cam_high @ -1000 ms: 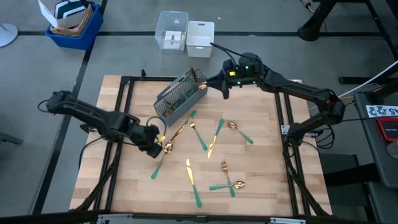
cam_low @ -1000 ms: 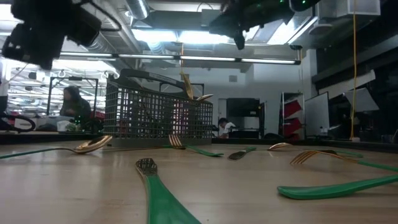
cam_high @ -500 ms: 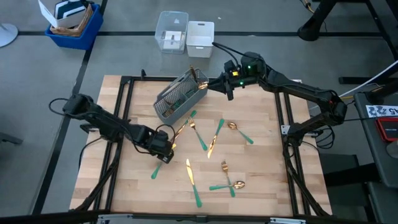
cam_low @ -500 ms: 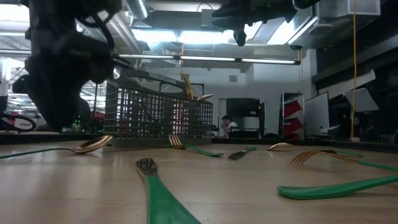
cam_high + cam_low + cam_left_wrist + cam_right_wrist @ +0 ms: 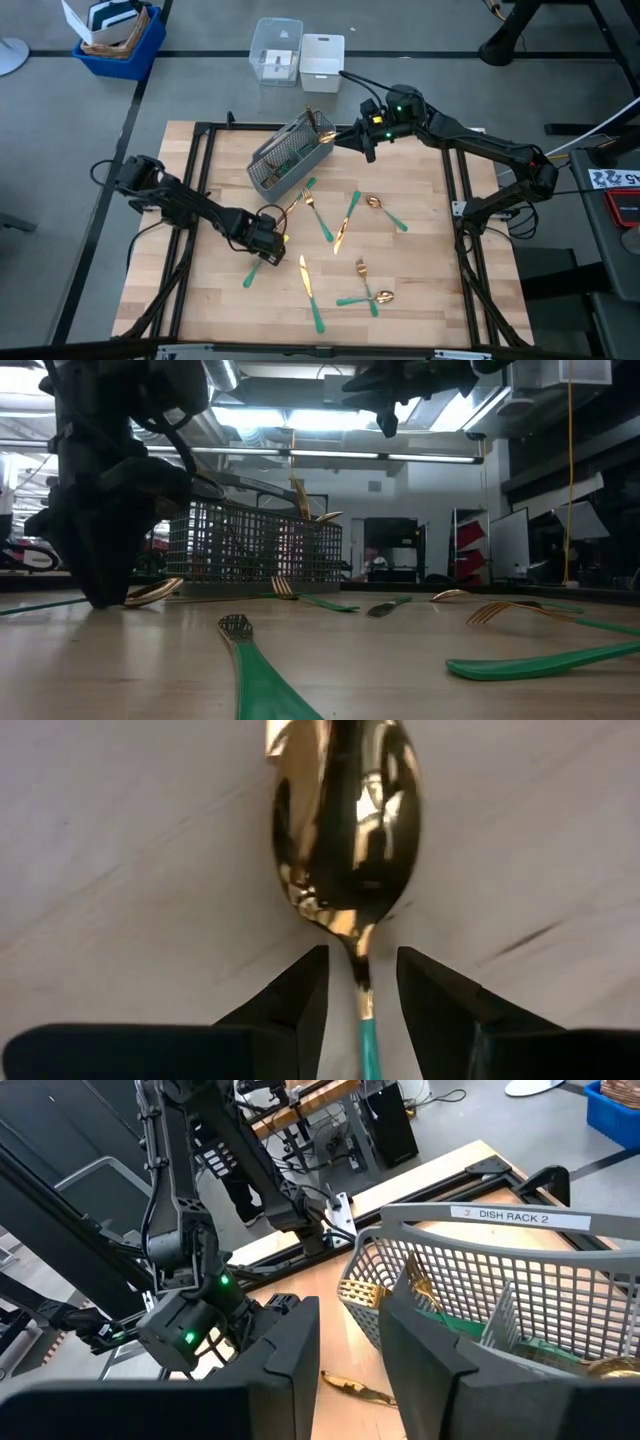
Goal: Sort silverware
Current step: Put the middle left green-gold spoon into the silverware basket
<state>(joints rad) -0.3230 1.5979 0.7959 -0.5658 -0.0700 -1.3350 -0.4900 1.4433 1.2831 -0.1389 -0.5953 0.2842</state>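
The left gripper (image 5: 360,995) is down at the table surface with its jaws parted only narrowly, one finger on each side of the thin neck of a spoon (image 5: 350,830); the fingers (image 5: 290,1000) flank the neck but contact is not confirmed. The spoon lies flat on the wooden table (image 5: 420,290), left of centre.

Handling judgement: the piece is probably light, rigid metal with a polished, slippery bowl. The narrow neck or the teal handle offers the better hold; the bowl is likely to slide between the fingers. Lying flat, it leaves little room under it.

The right gripper (image 5: 366,146) hovers just right of the grey mesh caddy (image 5: 290,155) at the far side, jaws slightly open and empty. The caddy already holds some pieces.

The remaining silverware (image 5: 340,225) is scattered across the middle and near part of the table: forks, knives and spoons, mostly apart, one pair (image 5: 365,298) crossing.
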